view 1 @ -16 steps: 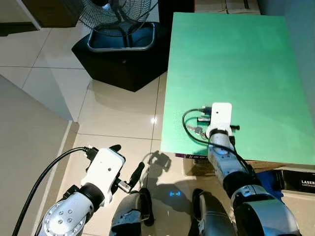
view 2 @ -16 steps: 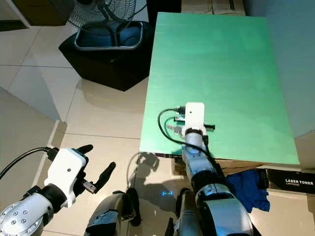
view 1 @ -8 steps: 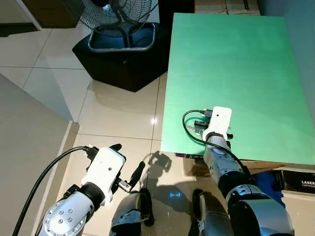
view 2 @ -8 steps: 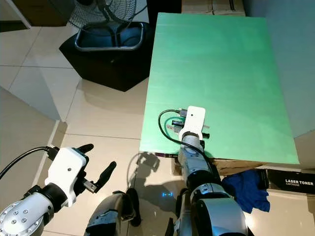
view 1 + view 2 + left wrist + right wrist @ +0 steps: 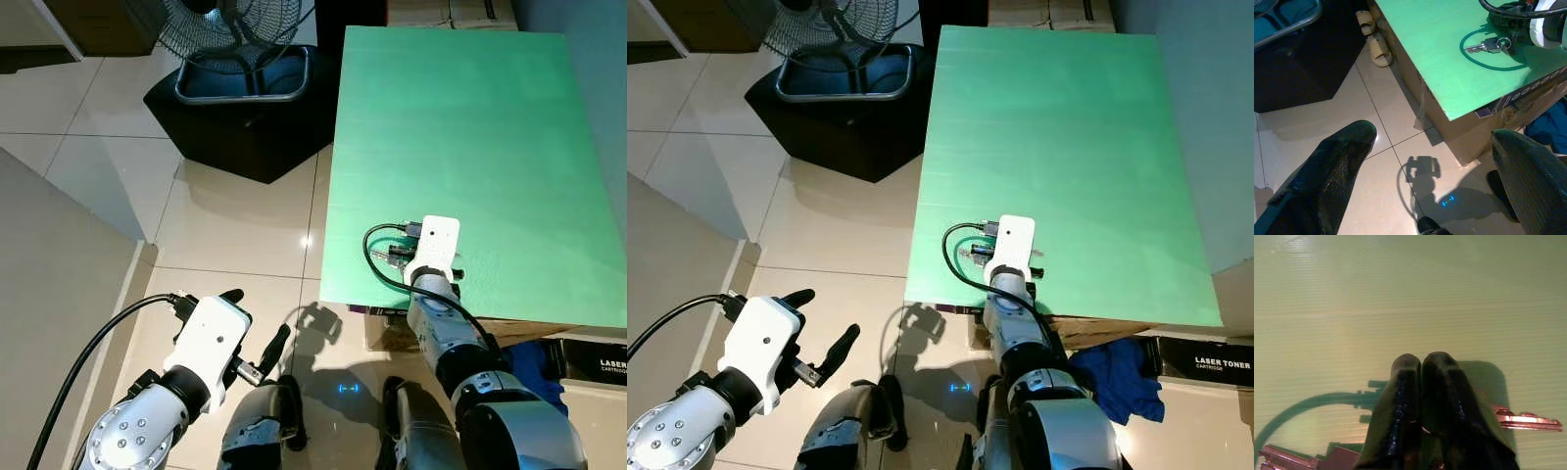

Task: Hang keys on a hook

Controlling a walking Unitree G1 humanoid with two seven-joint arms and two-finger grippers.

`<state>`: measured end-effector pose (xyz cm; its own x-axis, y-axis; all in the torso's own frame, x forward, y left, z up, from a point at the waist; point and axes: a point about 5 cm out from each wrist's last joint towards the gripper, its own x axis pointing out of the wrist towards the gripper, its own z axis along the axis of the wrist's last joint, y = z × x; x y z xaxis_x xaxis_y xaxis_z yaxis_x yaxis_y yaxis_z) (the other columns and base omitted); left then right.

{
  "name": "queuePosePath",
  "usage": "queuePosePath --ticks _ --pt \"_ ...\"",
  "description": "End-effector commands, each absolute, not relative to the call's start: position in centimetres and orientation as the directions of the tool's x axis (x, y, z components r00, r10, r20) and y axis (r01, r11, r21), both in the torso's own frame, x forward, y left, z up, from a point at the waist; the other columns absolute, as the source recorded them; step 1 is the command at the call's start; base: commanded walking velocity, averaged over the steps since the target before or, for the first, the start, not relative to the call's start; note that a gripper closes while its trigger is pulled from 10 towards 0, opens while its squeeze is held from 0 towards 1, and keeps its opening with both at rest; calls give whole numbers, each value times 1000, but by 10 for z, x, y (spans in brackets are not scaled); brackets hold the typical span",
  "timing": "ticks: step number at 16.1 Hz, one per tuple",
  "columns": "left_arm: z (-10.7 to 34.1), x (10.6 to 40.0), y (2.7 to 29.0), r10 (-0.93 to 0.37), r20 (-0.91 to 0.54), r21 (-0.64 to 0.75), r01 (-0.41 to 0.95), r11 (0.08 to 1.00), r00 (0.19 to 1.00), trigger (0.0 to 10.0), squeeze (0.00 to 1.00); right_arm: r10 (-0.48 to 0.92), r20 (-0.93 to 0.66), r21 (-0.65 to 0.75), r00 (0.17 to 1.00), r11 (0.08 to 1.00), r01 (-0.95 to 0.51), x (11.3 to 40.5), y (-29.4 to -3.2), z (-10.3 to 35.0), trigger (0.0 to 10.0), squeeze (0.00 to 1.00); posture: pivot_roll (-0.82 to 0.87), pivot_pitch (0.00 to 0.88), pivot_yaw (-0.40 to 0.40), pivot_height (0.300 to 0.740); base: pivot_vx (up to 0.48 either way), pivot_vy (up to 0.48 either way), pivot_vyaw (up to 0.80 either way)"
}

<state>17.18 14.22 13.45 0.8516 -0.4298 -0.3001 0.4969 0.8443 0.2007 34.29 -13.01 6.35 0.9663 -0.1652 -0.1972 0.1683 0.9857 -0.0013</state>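
A bunch of keys (image 5: 396, 257) on a ring lies near the front edge of the green tabletop (image 5: 470, 127). My right gripper (image 5: 1422, 367) is down on the bunch with its two black fingers pressed together; key blades (image 5: 1528, 421) stick out on both sides of them. From above, its white wrist housing (image 5: 437, 238) covers the fingers. The left wrist view also catches the keys (image 5: 1488, 46) beside that arm. My left gripper (image 5: 253, 321) hangs open over the tiled floor, left of the table, with nothing in it.
A black stand holding a fan (image 5: 235, 29) occupies the floor at the back left. The green top rests on a cardboard box (image 5: 1469, 132); sandals (image 5: 1374, 41) lie beside it. A blue cloth (image 5: 1122, 377) and a toner box (image 5: 1220, 364) are at the front right.
My right gripper has slid a little left onto the keys, and its fingers, spread apart a second ago, have closed. The left arm has hardly moved.
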Motion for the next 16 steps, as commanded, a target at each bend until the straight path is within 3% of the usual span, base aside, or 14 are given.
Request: queuePosePath --ticks 1,7,8,13,16 --pt "131 169 143 -424 -320 194 497 846 847 10000 0 -159 -234 -6 959 987 162 337 -128 54 10000 1000 67 336 97 713 0 0 0" --pt "131 168 144 -423 -322 193 496 847 847 10000 0 -172 -248 -57 954 985 163 335 -130 51 10000 1000 69 343 97 713 0 0 0" --pt "131 168 144 -423 -322 193 496 847 847 10000 0 -162 -249 -99 955 985 141 335 -128 51 10000 0 69 343 97 713 0 0 0" --pt "131 168 143 -423 -320 189 495 848 848 10000 0 -170 -236 -313 957 945 91 330 -126 45 10000 0 62 346 93 713 0 0 0" --pt "131 168 143 -422 -320 189 493 849 849 10000 0 -202 -274 -327 940 939 107 321 -127 34 10000 0 63 345 92 713 0 0 0"
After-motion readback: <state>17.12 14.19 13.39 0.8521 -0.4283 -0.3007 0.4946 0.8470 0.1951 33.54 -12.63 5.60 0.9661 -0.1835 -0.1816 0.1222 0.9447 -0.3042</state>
